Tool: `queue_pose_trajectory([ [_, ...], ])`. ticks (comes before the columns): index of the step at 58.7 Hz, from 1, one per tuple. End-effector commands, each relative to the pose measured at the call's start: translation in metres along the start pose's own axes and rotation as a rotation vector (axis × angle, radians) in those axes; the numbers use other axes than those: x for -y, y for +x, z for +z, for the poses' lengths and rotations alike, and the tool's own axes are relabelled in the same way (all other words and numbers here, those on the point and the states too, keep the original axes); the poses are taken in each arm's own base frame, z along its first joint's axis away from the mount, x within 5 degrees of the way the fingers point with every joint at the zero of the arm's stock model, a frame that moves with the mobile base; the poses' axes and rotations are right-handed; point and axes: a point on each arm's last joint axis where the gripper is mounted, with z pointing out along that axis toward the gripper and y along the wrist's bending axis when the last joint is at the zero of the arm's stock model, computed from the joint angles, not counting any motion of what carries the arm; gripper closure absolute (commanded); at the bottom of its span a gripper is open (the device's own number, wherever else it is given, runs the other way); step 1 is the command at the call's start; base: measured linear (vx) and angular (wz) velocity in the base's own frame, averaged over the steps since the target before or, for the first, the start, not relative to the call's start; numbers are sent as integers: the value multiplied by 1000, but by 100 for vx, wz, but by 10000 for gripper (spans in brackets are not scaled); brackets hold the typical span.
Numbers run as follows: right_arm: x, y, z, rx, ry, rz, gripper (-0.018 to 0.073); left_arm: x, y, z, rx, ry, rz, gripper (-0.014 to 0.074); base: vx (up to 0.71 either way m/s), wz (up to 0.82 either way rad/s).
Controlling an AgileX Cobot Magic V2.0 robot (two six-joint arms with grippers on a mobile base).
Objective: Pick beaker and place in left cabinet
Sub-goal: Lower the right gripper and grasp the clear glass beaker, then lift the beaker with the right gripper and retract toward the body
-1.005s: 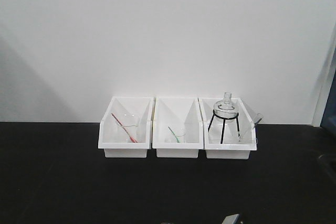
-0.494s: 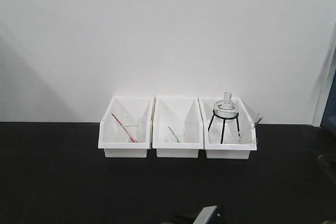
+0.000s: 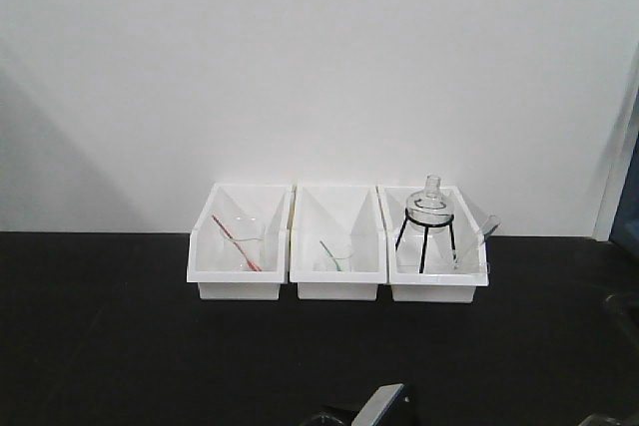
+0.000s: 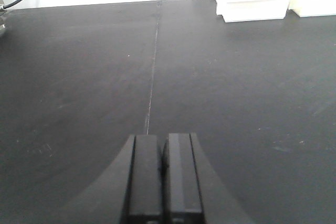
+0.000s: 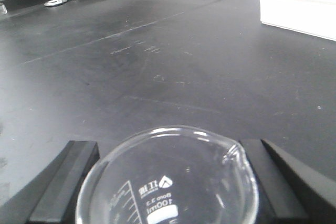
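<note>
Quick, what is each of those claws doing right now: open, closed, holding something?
Left gripper: closed, fingers pressed together, holding nothing.
Right gripper: closed on the beaker, one finger on each side.

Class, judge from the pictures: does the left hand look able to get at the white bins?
Probably yes. The left hand, shut and empty, points over bare black counter; nothing stands between it and the bins, ahead to its right. Reach itself cannot be judged.

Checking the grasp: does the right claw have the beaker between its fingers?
Yes, the beaker sits between the two black fingers of the right claw, its rim spanning the gap.
</note>
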Motion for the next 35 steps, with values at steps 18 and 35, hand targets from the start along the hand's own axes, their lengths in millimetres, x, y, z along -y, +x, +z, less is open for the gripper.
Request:
queue_pose_trajectory([
  [18,-1,-22,1,135,-28,-22,79,1,-12,-3,99,18,-1,593,0,0],
  [35,-2,-23,1,128,-31,-10,576,1,-12,-3,99,18,-1,593,0,0],
])
